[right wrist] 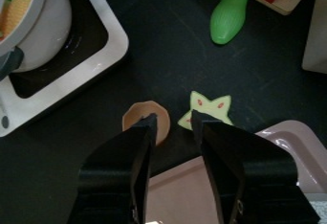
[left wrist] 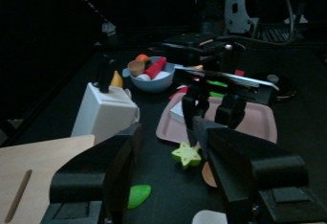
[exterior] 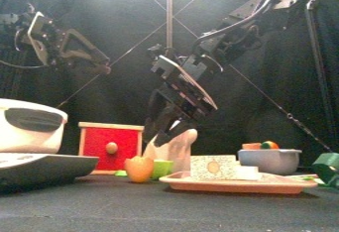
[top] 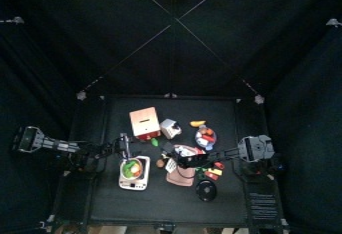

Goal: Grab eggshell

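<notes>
The right fingers (right wrist: 175, 132) hang parted, empty, just above the eggshell (right wrist: 141, 118), which lies on the black tabletop (right wrist: 115, 94) beside a yellow star (right wrist: 209, 108). The left fingers (left wrist: 173, 161) are open too, well apart. Black curtains (top: 80, 28) close round.

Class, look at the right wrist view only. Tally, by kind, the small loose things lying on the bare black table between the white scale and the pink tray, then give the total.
Tan eggshell: 1
Yellow star: 1
Green pod: 1
Total: 3
</notes>
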Tool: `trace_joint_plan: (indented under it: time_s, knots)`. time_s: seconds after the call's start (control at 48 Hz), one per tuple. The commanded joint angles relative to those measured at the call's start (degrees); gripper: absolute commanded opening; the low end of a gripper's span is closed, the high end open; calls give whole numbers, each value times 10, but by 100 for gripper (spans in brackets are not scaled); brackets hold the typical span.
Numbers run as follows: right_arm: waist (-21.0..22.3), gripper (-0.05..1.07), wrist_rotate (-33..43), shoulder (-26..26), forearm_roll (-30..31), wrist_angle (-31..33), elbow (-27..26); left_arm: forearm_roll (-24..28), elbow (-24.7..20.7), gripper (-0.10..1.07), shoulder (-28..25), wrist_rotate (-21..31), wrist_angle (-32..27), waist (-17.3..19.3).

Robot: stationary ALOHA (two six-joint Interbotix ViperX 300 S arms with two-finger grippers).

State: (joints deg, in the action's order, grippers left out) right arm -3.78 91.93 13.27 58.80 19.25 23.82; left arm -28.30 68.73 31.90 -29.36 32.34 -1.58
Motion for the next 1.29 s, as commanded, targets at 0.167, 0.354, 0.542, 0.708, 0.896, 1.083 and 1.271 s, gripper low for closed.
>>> trace_joint_plan:
  time_s: [0.167, 0.354, 0.542, 0.708, 0.896, 1.083, 1.271]
  knots:
    - [-13, 75, 1, -63, -18, 63, -4, 1, -4, 86, 1, 1, 4, 2]
    - [-33, 75, 1, -145, -93, 212, 54, 1, -4, 86, 1, 1, 3, 1]
    - [-36, 75, 7, -238, -148, 340, 133, 1, -4, 86, 1, 1, -1, 1]
    - [31, 75, 0, -265, -134, 353, 175, 1, -4, 86, 1, 0, -1, 1]
    - [126, 74, -1, -272, -92, 336, 198, 1, -3, 86, 1, 0, -1, 3]
    - [192, 74, 0, -266, -86, 247, 224, 1, -3, 86, 1, 0, -1, 3]
    - [238, 74, 1, -254, -82, 183, 250, 1, -2, 86, 1, 0, 1, 3]
